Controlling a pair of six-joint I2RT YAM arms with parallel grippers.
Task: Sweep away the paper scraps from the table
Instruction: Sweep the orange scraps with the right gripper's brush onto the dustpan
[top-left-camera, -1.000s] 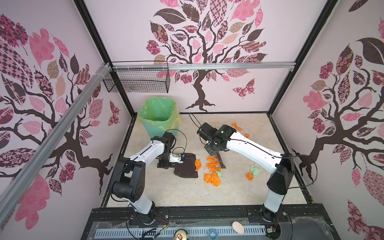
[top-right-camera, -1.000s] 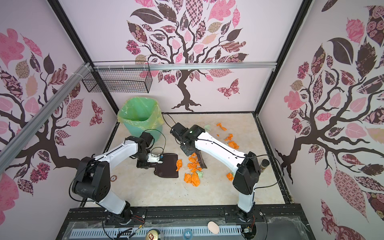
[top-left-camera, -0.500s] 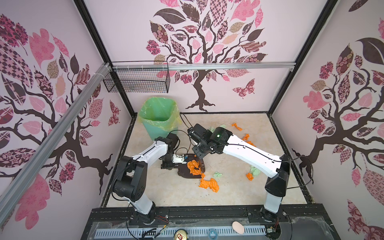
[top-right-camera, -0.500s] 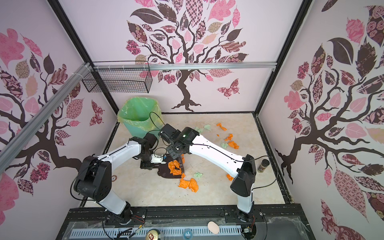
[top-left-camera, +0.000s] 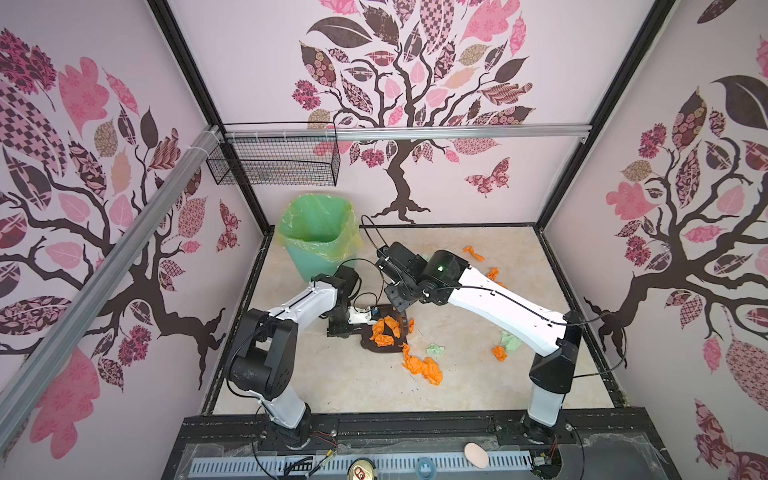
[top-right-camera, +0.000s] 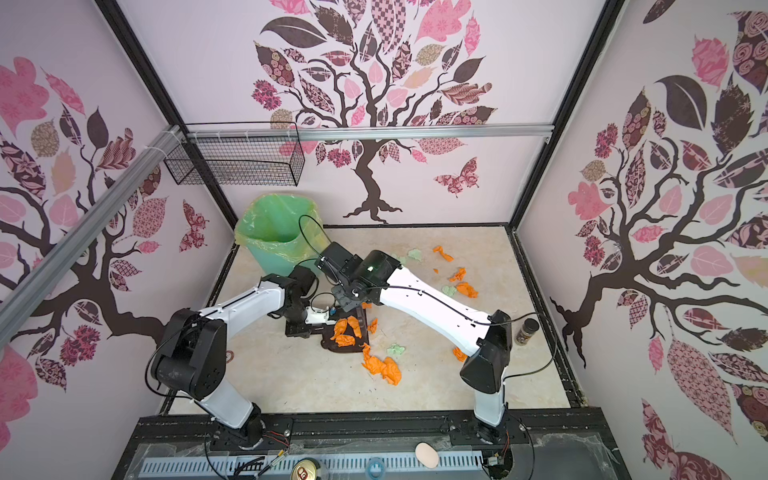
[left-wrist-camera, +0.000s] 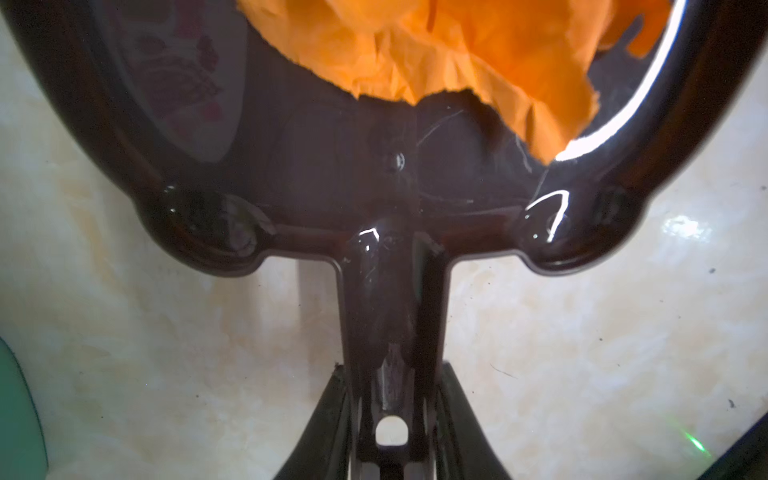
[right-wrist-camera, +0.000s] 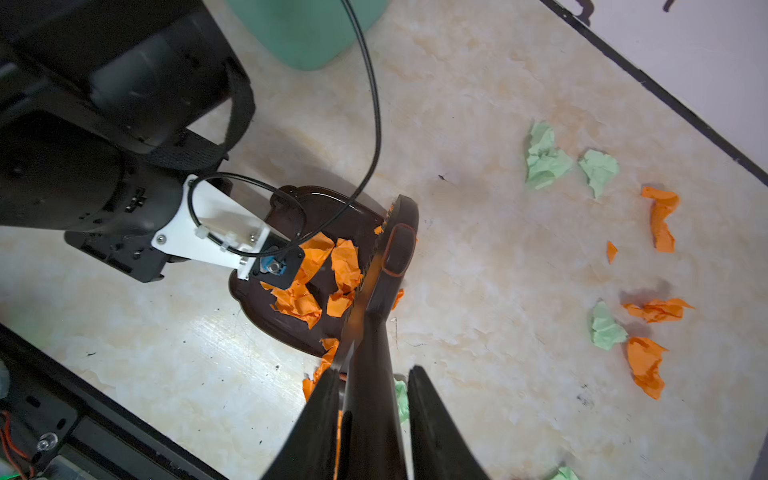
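A dark brown dustpan (top-left-camera: 370, 345) (top-right-camera: 332, 345) lies flat on the beige table (top-left-camera: 332, 382) left of centre. My left gripper (top-left-camera: 351, 330) (left-wrist-camera: 390, 432) is shut on its handle (left-wrist-camera: 390, 311). Several orange paper scraps (top-left-camera: 384, 330) (left-wrist-camera: 457, 54) (right-wrist-camera: 307, 291) lie in the pan. My right gripper (top-left-camera: 399, 305) (right-wrist-camera: 370, 415) is shut on a dark brush (right-wrist-camera: 395, 249), whose head stands at the pan's open edge. An orange heap (top-left-camera: 422, 365) (top-right-camera: 382, 368) and a green wad (top-left-camera: 435, 349) lie just in front of the pan. More scraps (right-wrist-camera: 544, 158) (top-right-camera: 461, 286) are scattered to the right and far side.
A green-lined teal bin (top-left-camera: 318, 232) (top-right-camera: 276, 237) stands at the far left corner, just behind both wrists. A wire basket (top-left-camera: 274, 166) hangs on the wall above it. A small brown jar (top-right-camera: 525, 330) stands at the table's right edge. A black frame borders the table.
My right arm swung the brush leftward to the dustpan and pushed several orange scraps onto it. A heap stayed in front of the pan. The left gripper and dustpan barely moved.
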